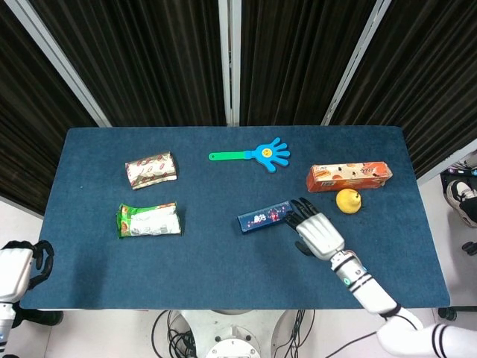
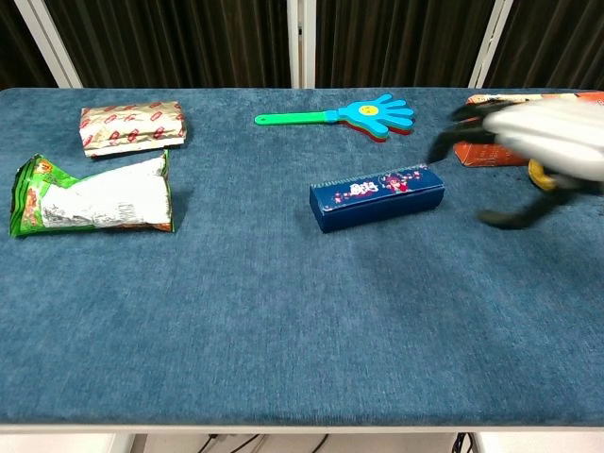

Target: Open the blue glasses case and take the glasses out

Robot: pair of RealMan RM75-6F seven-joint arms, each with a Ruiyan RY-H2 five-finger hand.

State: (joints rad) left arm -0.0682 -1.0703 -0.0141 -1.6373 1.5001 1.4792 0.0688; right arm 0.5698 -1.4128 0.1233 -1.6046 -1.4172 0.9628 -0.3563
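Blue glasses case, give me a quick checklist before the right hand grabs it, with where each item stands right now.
1. Blue glasses case lid shut, lying flat on the table: ok.
2. Right hand beside the case's right end, fingers spread: ok.
3. Right hand touching the case: no.
4. Pear and orange box clear of the case: ok.
5. Left hand at the table's near left corner, far from the case: not ok for steadying.
6. Lid seam facing the hand: cannot tell.

In the chest view the right robot hand (image 2: 543, 142) is motion-blurred, hiding most of the pear (image 2: 539, 172).
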